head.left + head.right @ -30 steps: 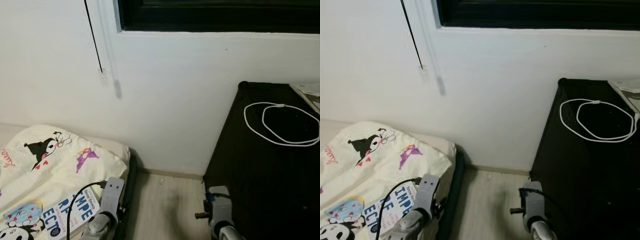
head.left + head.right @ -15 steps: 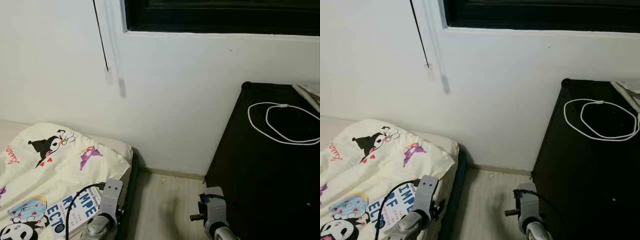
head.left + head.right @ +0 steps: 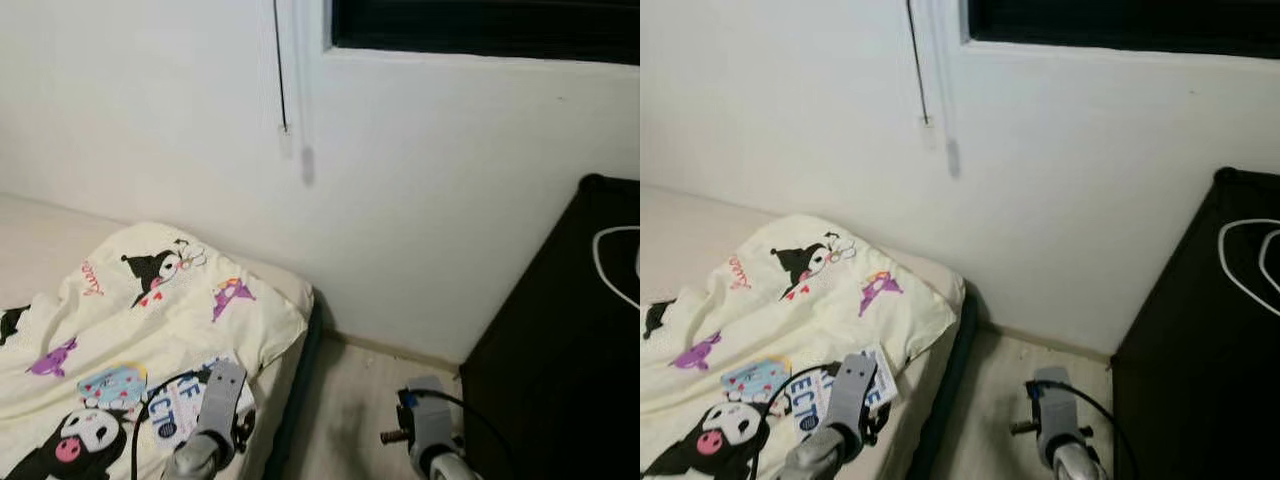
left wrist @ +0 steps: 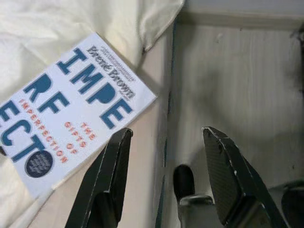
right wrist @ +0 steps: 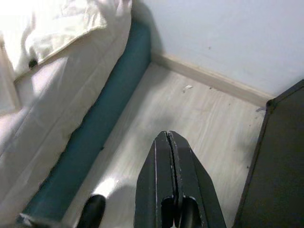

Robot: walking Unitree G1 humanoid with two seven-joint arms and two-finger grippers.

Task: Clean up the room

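Hovering over the book [image 4: 66,114] on the bed [image 3: 60,270], left gripper [image 4: 166,156] gapes empty; right gripper [image 5: 170,156] fully closed, empty, above floor [image 5: 190,118].

Your left arm: low at the frame's left, wrist forward | left gripper [image 4: 164,137]: fingers spread apart, holding nothing | your right arm: low at right | right gripper [image 5: 170,142]: fingers pressed together, empty

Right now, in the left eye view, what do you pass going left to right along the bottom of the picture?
Cartoon-print blanket → book → left arm → bare wood floor → right arm → black cabinet with a white cable on top.
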